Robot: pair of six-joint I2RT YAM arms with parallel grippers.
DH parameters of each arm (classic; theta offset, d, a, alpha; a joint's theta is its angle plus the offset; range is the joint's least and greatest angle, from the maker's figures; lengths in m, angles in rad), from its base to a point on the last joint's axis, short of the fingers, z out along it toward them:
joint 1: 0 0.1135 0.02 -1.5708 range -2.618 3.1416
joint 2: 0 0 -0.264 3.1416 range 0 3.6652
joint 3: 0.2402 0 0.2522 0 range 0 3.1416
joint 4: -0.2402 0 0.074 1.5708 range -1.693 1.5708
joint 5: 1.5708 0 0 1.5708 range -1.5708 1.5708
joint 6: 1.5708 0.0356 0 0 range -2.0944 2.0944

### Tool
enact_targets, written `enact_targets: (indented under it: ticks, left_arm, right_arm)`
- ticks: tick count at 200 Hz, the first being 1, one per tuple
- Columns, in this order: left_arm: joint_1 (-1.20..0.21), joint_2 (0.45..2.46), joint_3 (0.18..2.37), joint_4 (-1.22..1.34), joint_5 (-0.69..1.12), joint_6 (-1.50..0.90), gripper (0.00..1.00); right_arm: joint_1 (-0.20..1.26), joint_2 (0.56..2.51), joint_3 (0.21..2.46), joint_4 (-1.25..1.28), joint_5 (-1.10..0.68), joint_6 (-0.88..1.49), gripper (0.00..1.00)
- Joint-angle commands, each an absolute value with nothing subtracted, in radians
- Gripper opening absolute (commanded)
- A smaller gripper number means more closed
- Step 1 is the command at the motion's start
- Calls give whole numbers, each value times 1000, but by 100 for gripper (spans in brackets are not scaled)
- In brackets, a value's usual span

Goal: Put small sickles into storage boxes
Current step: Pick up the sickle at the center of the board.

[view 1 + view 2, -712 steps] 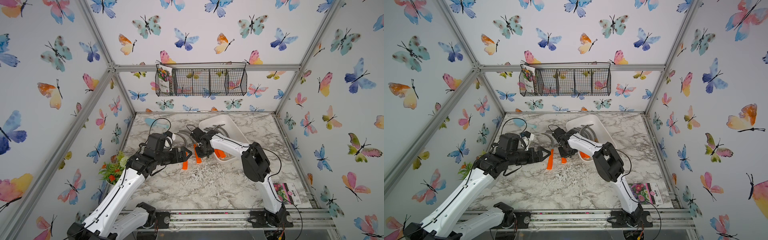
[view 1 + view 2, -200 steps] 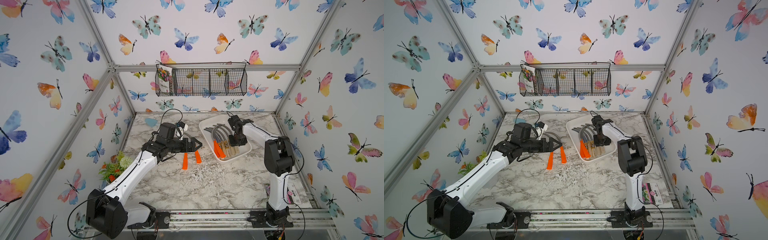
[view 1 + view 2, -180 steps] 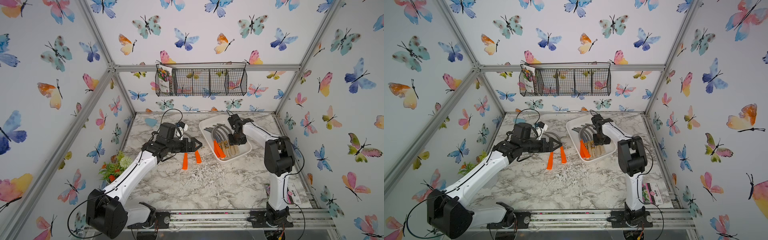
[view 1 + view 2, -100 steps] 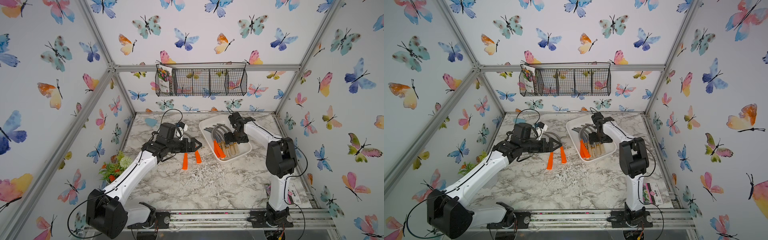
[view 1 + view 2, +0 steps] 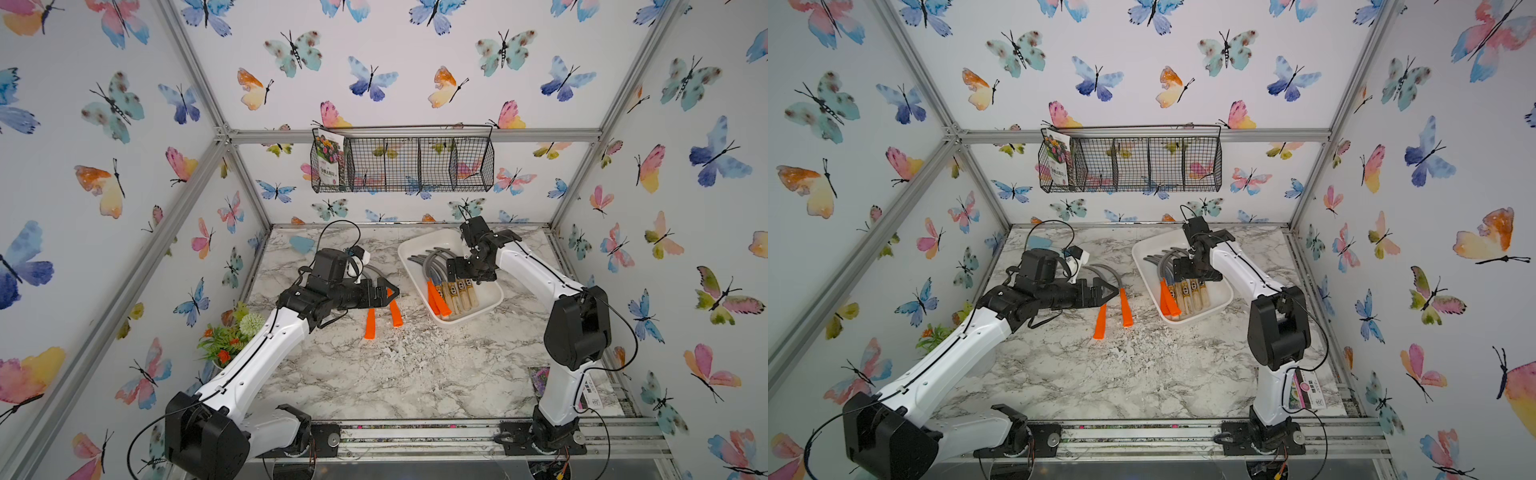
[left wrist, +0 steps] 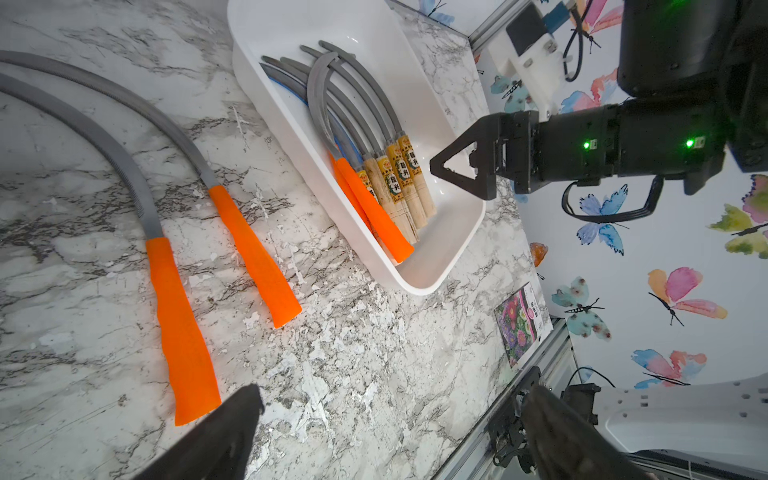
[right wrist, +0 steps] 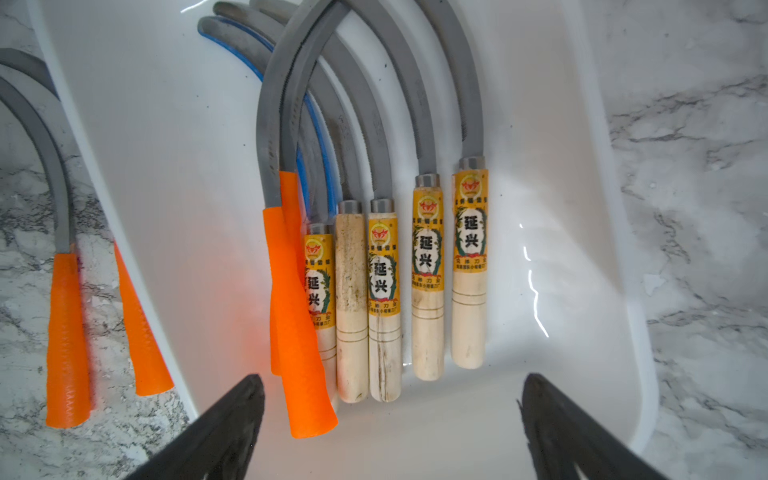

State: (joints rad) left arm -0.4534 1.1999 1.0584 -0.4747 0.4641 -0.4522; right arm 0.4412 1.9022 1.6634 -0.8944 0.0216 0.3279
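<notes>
- Left wrist view: the desk (image 6: 374, 374) has a white marble print with grey veins, and its top layer is flaked into pale chips near the middle.
- Two orange-handled sickles (image 6: 183, 324) lie side by side on the bare marble. They are just beside the white tray (image 6: 440, 257) and apart from it.
- In both top views the tray sits askew toward the back of the desk, on the right arm's side.
- Seven more sickles (image 7: 382, 291) lie in the tray with their handles all pointing one way. Five handles are pale wood and two are orange, and the orange pair rests partly over the others.
- The left gripper (image 5: 390, 291) hangs over the blade ends of the loose handles. Its fingers (image 6: 224, 436) are wide apart with nothing between them.
- The right gripper (image 7: 390, 386) hovers above the tray with its fingers (image 7: 582, 440) spread and empty.
- Watercolour butterflies cover the walls and ceiling, and aluminium bars (image 5: 415, 135) frame the corners.
- A black wire basket (image 5: 415, 166) hangs on the back wall with a flower packet (image 5: 330, 162) at one end.
- A small artificial plant (image 5: 232, 336) stands at the desk's left edge.
- A second packet (image 6: 521, 324) lies flat near the right arm's base.
- A pale blue flat shape (image 5: 301, 244) lies at the far left corner.
</notes>
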Motion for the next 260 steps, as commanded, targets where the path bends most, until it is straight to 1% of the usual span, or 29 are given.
enact_targets:
  ticks: [1, 70, 137, 205, 260]
  left_arm:
    - [-457, 1156, 1025, -508, 429, -446, 98]
    - [-457, 1057, 938, -540, 402, -456, 98]
    - [-456, 974, 855, -580, 380, -474, 98]
    - [-457, 867, 743, -589, 347, -530, 98]
    - [-456, 805, 713, -611, 333, -575, 98]
  right_arm:
    - [470, 1859, 1653, -923, 2, 370, 98]
    - [581, 1848, 1690, -936, 17, 446, 98]
    - [715, 1891, 1729, -959, 63, 525, 98]
    - [816, 1989, 1815, -1018, 108, 573, 98]
    - [885, 2104, 1914, -1092, 142, 598, 98]
